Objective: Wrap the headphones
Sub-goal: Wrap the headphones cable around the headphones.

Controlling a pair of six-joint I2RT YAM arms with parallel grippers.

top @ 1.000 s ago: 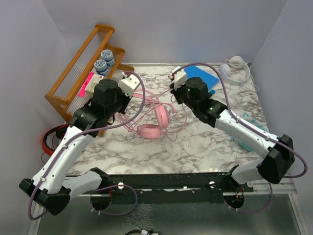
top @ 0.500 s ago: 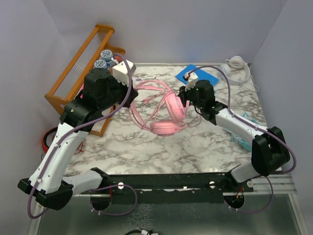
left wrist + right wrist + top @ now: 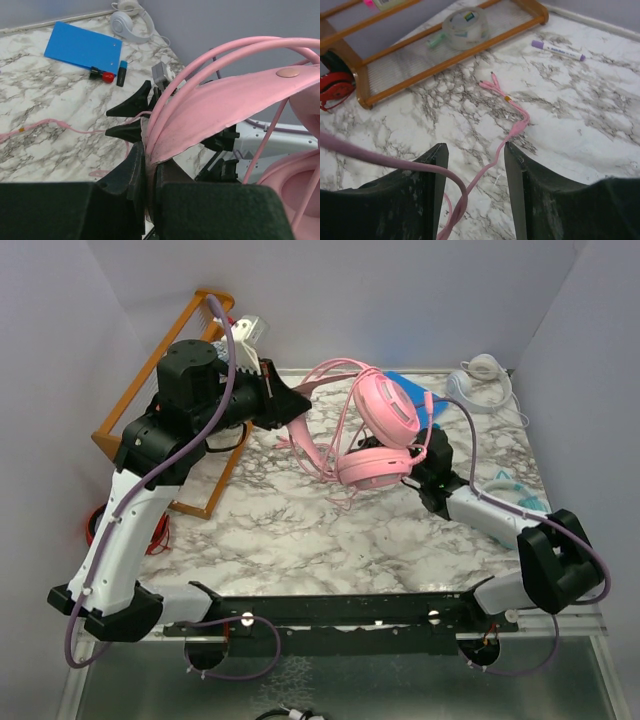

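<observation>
Pink headphones (image 3: 385,415) in left gripper (image 3: 298,400)

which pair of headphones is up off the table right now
The pink pair, its headband pinched in the left claw and held in the air; the white pair lies flat in the far right corner.

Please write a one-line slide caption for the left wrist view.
Left gripper shut on the headband of the pink corded over-ear headphones, above a white marble tabletop.
</observation>
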